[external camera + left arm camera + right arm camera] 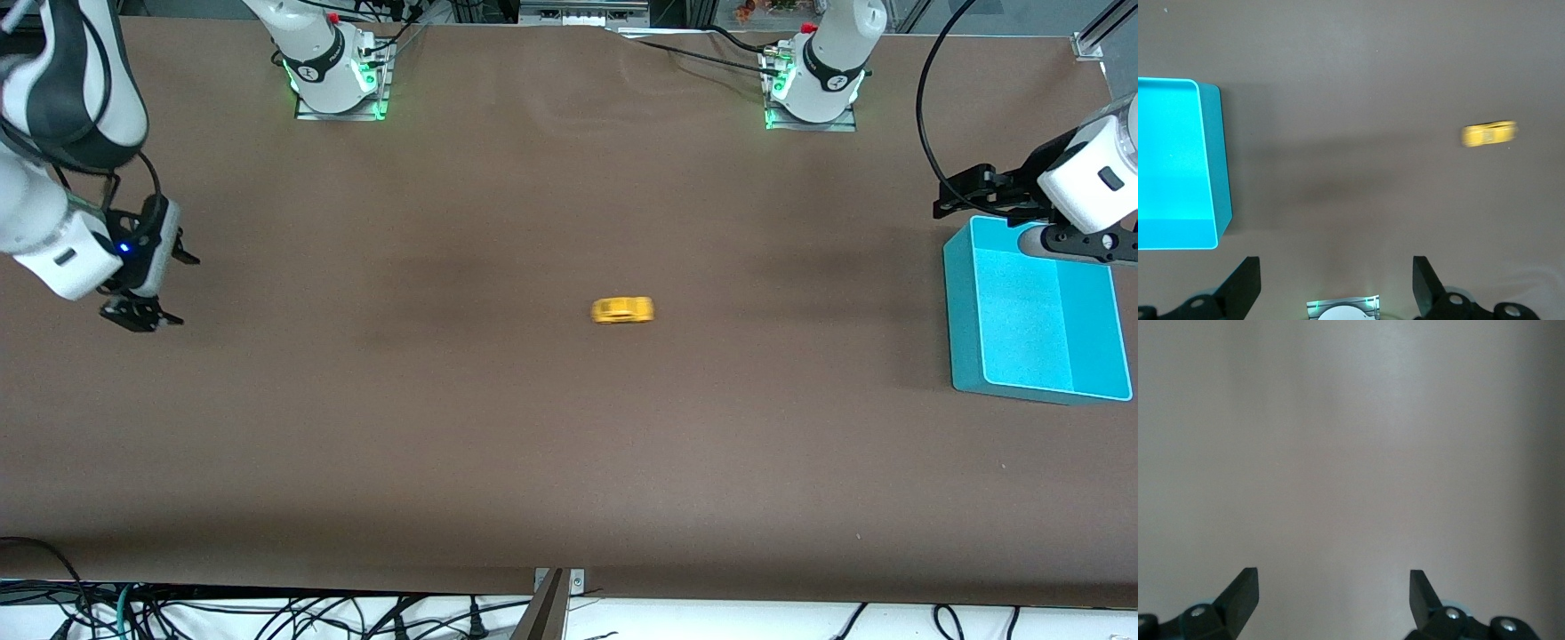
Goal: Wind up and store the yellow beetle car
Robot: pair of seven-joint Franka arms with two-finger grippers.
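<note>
The yellow beetle car (622, 309) sits on its wheels on the brown table, about midway between the two arms' ends; it also shows in the left wrist view (1489, 133). A teal bin (962, 311) stands at the left arm's end of the table, and its wall (1213, 167) is in the left wrist view. My left gripper (944, 197) hangs open and holds nothing above the bin's edge nearest the bases (1337, 280). My right gripper (182, 289) moves open with nothing between its fingers over bare table at the right arm's end (1333, 597).
The two arm bases (338, 80) (813, 84) stand along the table's edge farthest from the front camera. Cables hang below the table's near edge (267, 613). The bin holds nothing that I can see.
</note>
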